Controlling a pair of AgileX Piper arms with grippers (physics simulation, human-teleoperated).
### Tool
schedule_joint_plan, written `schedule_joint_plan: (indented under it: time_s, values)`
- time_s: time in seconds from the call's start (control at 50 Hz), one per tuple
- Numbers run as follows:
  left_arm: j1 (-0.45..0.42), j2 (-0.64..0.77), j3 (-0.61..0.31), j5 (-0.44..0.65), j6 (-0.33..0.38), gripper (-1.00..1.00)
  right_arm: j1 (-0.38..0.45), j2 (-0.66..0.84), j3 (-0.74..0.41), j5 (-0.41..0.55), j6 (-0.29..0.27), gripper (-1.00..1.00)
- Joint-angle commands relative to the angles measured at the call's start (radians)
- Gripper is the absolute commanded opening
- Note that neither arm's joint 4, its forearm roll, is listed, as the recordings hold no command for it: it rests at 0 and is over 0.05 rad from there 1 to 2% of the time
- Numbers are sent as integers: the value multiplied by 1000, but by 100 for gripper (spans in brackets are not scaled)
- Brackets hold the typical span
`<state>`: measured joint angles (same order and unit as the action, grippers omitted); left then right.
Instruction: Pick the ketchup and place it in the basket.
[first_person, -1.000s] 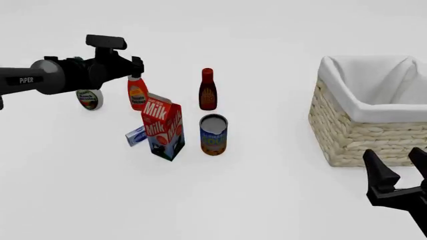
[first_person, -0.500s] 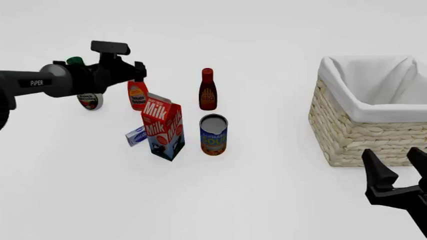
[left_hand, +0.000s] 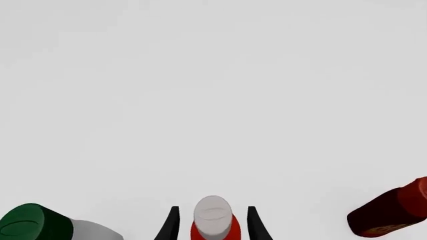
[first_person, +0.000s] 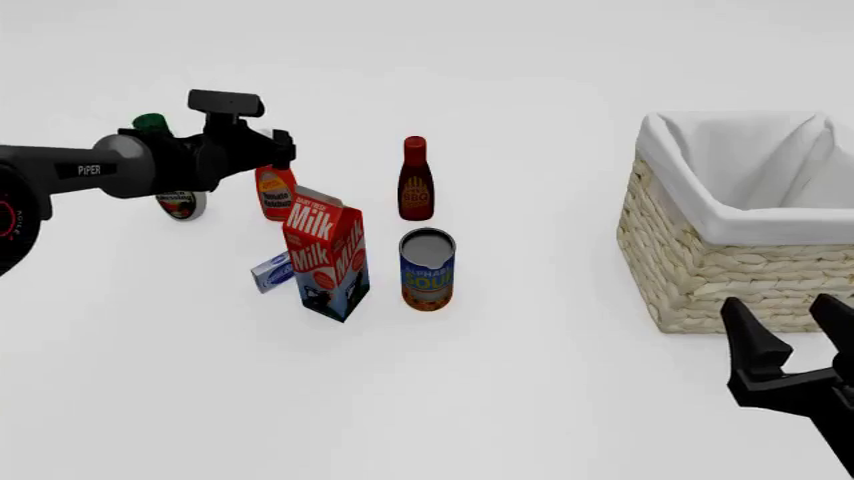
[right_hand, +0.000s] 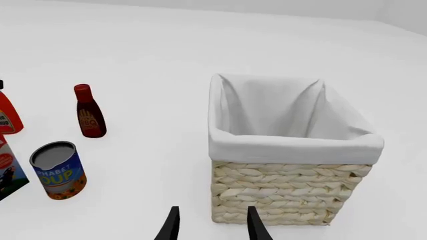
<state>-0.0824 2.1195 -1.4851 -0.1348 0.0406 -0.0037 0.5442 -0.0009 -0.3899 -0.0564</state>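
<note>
Your left gripper (left_hand: 212, 225) stands with its 2 black fingers narrowly apart on either side of the white cap of the bright red-orange ketchup squeeze bottle (first_person: 275, 190), which stands upright toward the far left of the white table (first_person: 534, 400), just behind the red milk carton (first_person: 327, 262); whether the pads already press it I cannot tell. Grip lower on the neck and lift straight up, so you miss the carton and the white bottle with the green cap (left_hand: 40, 226). The pale woven wicker basket with white lining (first_person: 741, 235) waits by the right edge, where your right gripper (first_person: 790, 350) hangs open with nothing in it.
</note>
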Motion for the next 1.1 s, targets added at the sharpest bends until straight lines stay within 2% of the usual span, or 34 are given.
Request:
schedule_joint_plan:
  time_s: [0.02, 0.1, 0.12, 0.72, 0.78, 1.1]
  values:
    - [3, 18, -5, -7, 2, 100, 0, 7, 0, -5, 2, 100]
    - [4, 16, -1, -10, 1, 100, 1, 8, 0, -6, 2, 100]
    - [4, 16, -1, -9, 1, -100, 1, 9, 0, -7, 2, 100]
    - [9, -128, -4, 57, 11, -100, 4, -89, 0, 66, 8, 100]
    - [11, -178, 11, 73, 13, -100, 2, -143, 0, 108, 11, 100]
    - [4, -319, 46, 135, 19, -100, 9, -197, 1, 142, 23, 100]
